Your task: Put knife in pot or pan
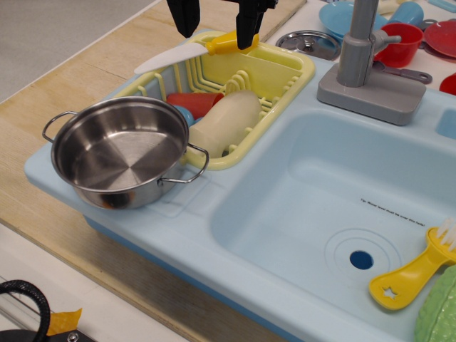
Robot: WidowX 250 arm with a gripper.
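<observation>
The knife [182, 57] has a white blade pointing left and a yellow handle [226, 43]. It lies across the back rim of the yellow dish rack [288, 71]. My gripper [217, 39] hangs over it from the top edge with its two black fingers spread apart. The right finger [247, 28] overlaps the handle and the left finger [187, 18] is above the blade. The fingers do not close on the knife. The shiny steel pot [121, 153] with two wire loop handles stands empty on the sink's front left corner, in front of the rack.
The rack holds a red item [194, 103] and a cream item [226, 120]. A grey faucet [363, 64] stands behind the light blue basin [320, 206]. The basin's front right holds a yellow brush [412, 276] and a green item [438, 313]. A steel lid [308, 43], a red cup [399, 44] and plates are at the back.
</observation>
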